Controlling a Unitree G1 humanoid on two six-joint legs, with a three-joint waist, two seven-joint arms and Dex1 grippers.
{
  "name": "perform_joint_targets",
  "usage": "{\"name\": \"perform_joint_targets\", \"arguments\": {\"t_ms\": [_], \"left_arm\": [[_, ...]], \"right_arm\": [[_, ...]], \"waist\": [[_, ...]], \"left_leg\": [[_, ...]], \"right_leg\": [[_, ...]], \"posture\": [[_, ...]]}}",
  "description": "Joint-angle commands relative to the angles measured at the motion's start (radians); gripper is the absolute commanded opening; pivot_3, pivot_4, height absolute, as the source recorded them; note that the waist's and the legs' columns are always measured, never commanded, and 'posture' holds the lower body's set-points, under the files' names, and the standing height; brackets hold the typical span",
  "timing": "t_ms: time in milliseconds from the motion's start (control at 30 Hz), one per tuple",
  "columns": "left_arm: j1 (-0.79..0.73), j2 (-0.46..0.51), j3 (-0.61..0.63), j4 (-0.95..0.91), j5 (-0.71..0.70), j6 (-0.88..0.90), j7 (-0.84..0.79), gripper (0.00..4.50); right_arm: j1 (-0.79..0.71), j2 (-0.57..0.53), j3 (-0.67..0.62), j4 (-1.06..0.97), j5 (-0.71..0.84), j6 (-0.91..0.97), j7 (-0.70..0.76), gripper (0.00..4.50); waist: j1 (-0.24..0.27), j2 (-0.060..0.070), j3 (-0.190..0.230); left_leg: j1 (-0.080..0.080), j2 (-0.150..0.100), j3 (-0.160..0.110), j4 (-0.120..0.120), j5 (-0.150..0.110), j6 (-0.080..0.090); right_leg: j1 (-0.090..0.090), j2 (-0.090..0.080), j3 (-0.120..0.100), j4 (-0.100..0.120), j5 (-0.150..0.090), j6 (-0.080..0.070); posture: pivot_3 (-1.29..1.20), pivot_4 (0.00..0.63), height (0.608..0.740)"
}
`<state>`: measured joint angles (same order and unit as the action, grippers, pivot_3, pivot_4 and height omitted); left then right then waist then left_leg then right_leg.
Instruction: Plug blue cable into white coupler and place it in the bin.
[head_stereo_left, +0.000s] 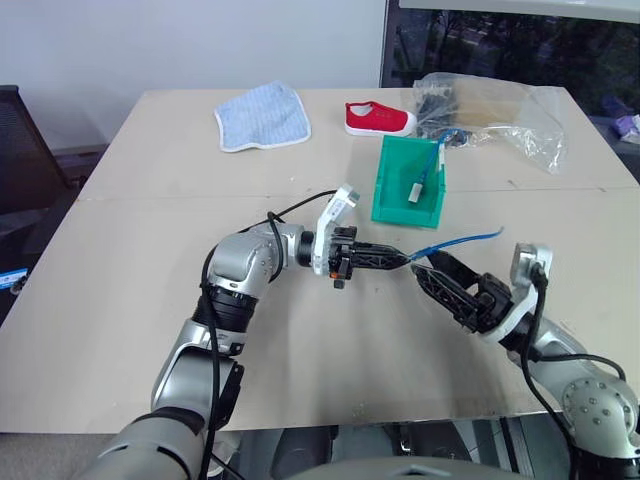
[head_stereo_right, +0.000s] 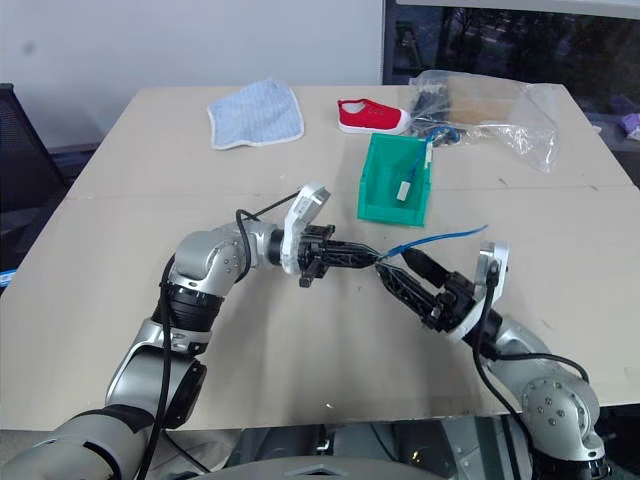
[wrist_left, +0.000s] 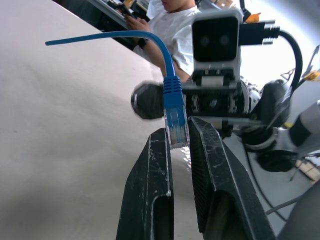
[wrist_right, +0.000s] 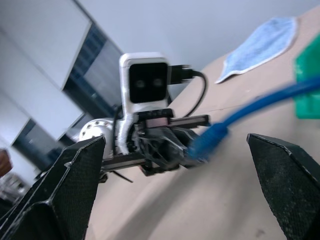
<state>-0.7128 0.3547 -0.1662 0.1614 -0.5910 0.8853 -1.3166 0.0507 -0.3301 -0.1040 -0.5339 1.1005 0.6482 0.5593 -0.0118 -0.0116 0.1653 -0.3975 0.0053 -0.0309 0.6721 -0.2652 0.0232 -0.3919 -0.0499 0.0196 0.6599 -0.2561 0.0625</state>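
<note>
Raised above the desk (head_stereo_left: 120, 300) in mid-handover: right end effector (head_stereo_left: 432, 272) spread wide and empty, tips just beside the plug of the blue cable (head_stereo_left: 470, 238). Facing it, left end effector (head_stereo_left: 398, 258) clamped tight on that clear plug, blue boot and cord arcing away toward the far right. Judged best handled by keeping the plug steady and level, with its free length clear of both sets of fingers. Worth confirming next which way the plug's latch faces, hard to tell from here. No white coupler to be made out in either end effector or on the bare desk near them, so no mating possible until one is found and brought square to the plug. Any regrip by the wide right end effector better taken on the boot than on the thin cord, which looks likely to bend and slip.

Farther back, the green bin (head_stereo_left: 388, 190), upright, already containing another blue cable ending in a pale block (head_stereo_left: 417, 190). Beyond it, a red shoe (head_stereo_left: 378, 118), a blue cloth (head_stereo_left: 262, 116) and a clear plastic bag (head_stereo_left: 500, 115).
</note>
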Motion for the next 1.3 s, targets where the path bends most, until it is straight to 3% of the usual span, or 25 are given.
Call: {"name": "perform_joint_targets", "arguments": {"t_ms": [33,233,267,300,400,500,700,733,867,1033,1167,1300], "left_arm": [[-0.009,0.002,0.010,-0.042,-0.027,0.002,0.006,0.00],[-0.005,0.003,0.008,-0.039,-0.028,-0.001,0.019,0.00],[-0.004,0.005,0.006,-0.040,-0.029,-0.001,0.020,0.00],[-0.002,0.007,0.003,-0.041,-0.030,0.000,0.021,0.00],[0.000,0.006,0.009,-0.039,-0.037,0.006,0.027,0.00],[0.015,0.030,-0.003,-0.075,-0.033,-0.012,0.005,1.31],[0.081,0.041,0.067,-0.230,-0.047,-0.019,0.147,4.24],[0.131,0.053,0.099,-0.311,-0.052,-0.029,0.191,4.48],[0.317,0.017,0.228,-0.571,-0.027,-0.108,0.431,4.48],[0.542,-0.059,0.320,-0.741,0.227,-0.294,0.808,4.48],[0.696,-0.082,0.315,-0.725,0.371,-0.375,0.955,4.48],[0.712,-0.131,0.269,-0.594,0.434,-0.439,1.033,4.48]], "right_arm": [[-0.033,0.009,0.007,0.009,0.005,-0.010,0.002,3.60],[-0.045,0.005,0.016,0.018,0.027,0.005,0.017,0.60],[-0.046,0.007,0.015,0.020,0.031,0.005,0.018,0.17],[-0.047,0.006,0.018,0.020,0.033,0.007,0.020,0.04],[-0.044,0.009,0.025,0.021,0.034,0.007,0.021,0.04],[-0.044,0.019,0.034,0.023,0.028,0.004,0.014,0.00],[-0.047,0.023,0.010,0.041,0.002,-0.021,0.004,0.00],[-0.041,0.021,-0.003,0.047,-0.008,-0.034,0.006,0.00],[-0.025,0.021,-0.048,0.072,-0.038,-0.080,0.010,0.00],[-0.040,0.013,-0.081,0.117,-0.075,-0.115,0.020,0.00],[-0.066,0.012,-0.081,0.146,-0.096,-0.121,0.024,0.00],[-0.080,0.011,-0.072,0.157,-0.118,-0.120,0.032,0.00]], "waist": [[0.000,0.000,0.000],[0.000,0.000,0.000],[-0.001,0.000,0.000],[-0.001,0.000,0.000],[-0.001,0.000,0.000],[-0.001,0.000,0.000],[0.001,0.000,0.000],[-0.002,0.000,0.000],[-0.003,0.000,0.000],[0.004,0.000,0.000],[0.006,0.001,-0.001],[0.012,0.000,-0.001]], "left_leg": [[0.000,0.000,0.000,0.000,0.000,0.000],[0.000,0.000,0.000,0.000,0.000,0.000],[0.000,0.000,0.000,0.000,0.000,0.000],[0.000,0.000,0.000,0.000,0.000,0.000],[0.000,0.000,0.000,0.000,0.000,0.000],[0.000,0.000,0.000,0.000,0.000,0.000],[0.000,0.001,0.001,-0.001,0.000,0.000],[-0.001,0.001,0.001,-0.001,0.000,0.000],[0.000,0.002,0.003,-0.003,0.000,0.000],[0.000,0.001,0.003,-0.003,0.000,0.000],[0.001,0.000,0.004,-0.003,0.000,0.000],[0.002,0.000,0.004,-0.002,0.000,0.000]], "right_leg": [[0.000,0.000,0.000,0.000,0.000,0.000],[0.000,0.000,0.000,0.000,0.000,0.000],[0.000,0.000,0.000,0.000,0.000,0.000],[0.000,0.000,0.001,0.000,0.000,0.000],[0.000,0.000,0.000,0.000,0.000,0.000],[0.000,0.000,0.001,0.000,0.000,0.000],[-0.001,0.000,0.002,-0.001,0.000,0.000],[-0.001,-0.001,0.002,-0.001,0.000,0.000],[-0.003,-0.001,0.006,-0.002,0.000,0.000],[-0.003,-0.003,0.006,-0.001,0.000,0.000],[-0.002,-0.003,0.007,-0.001,0.000,0.000],[-0.002,-0.003,0.006,-0.001,0.000,0.000]], "posture": [[0.00,0.150,0.740],[0.00,0.150,0.740],[0.00,0.150,0.740],[0.00,0.150,0.740],[0.00,0.150,0.740],[0.00,0.150,0.740],[0.00,0.150,0.740],[0.00,0.150,0.740],[0.00,0.150,0.740],[0.00,0.150,0.740],[0.00,0.150,0.740],[0.00,0.150,0.740]]}}
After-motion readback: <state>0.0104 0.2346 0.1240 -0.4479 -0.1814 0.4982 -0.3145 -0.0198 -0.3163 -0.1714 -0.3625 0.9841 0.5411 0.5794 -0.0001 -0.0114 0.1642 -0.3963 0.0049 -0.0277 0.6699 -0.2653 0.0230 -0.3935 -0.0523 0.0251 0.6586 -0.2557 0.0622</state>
